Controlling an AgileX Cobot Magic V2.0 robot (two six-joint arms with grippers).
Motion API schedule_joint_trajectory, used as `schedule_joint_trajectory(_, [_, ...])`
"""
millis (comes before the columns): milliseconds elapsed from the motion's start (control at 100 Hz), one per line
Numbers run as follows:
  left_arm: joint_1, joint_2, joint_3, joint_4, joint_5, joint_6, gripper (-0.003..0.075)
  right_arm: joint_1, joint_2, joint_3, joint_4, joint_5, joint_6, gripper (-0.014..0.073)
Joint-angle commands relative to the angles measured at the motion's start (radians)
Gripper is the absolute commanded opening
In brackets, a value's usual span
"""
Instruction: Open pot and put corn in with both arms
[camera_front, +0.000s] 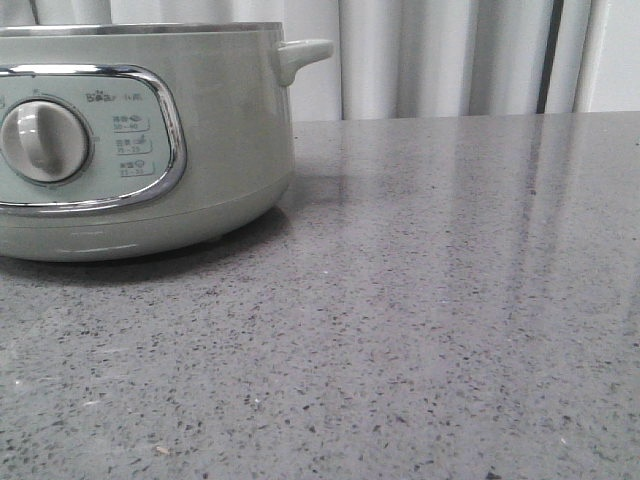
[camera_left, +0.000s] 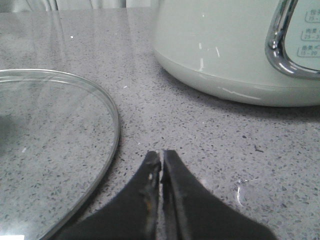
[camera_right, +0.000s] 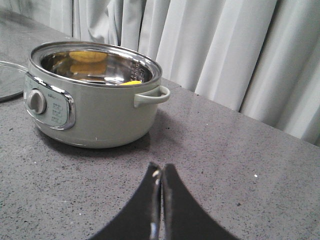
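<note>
Right end effector (camera_right: 161, 175) closed — corn (camera_right: 131, 83) barely visible inside pot (camera_right: 95, 95).

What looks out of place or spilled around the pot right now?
Nothing stands out. The pot sits upright and open with the corn just visible inside. The glass lid lies flat on the countertop beside it. Both the left gripper and right gripper are shut and empty.
</note>
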Motion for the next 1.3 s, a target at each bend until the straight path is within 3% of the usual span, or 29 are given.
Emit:
schedule_joint_trajectory(0, [-0.008, -0.030, 0.028, -0.003, -0.041, -0.010, -0.0020, -0.003, 0.008, -0.027, -0.021, -0.083, -0.006, -0.0064])
schedule_joint_trajectory(660, [-0.008, -0.030, 0.028, -0.003, -0.041, -0.010, -0.0020, -0.020, 0.001, 0.043, -0.021, -0.100, -0.006, -0.0064])
schedule_joint_trajectory(800, [-0.008, -0.030, 0.028, -0.003, -0.041, -0.010, -0.0020, -0.144, -0.006, 0.159, 0.036, -0.117, -0.006, -0.0064])
schedule_joint_trajectory(920, [-0.008, -0.030, 0.028, -0.003, -0.041, -0.010, -0.0020, -0.318, -0.006, 0.289, 0.231, -0.276, -0.006, -0.0064])
schedule_joint_trajectory(1060, [-0.008, -0.030, 0.028, -0.003, -0.041, -0.010, -0.0020, -0.488, -0.006, 0.415, 0.248, -0.402, -0.006, -0.0064])
schedule_joint_trajectory(1250, [-0.008, -0.030, 0.028, -0.003, -0.041, -0.010, -0.0020, -0.631, -0.061, 0.555, 0.248, -0.401, -0.006, -0.0064])
schedule_joint_trajectory(1290, [-0.008, -0.030, 0.028, -0.003, -0.041, -0.010, -0.0020, -0.643, -0.087, 0.548, 0.248, -0.314, -0.006, -0.0064])
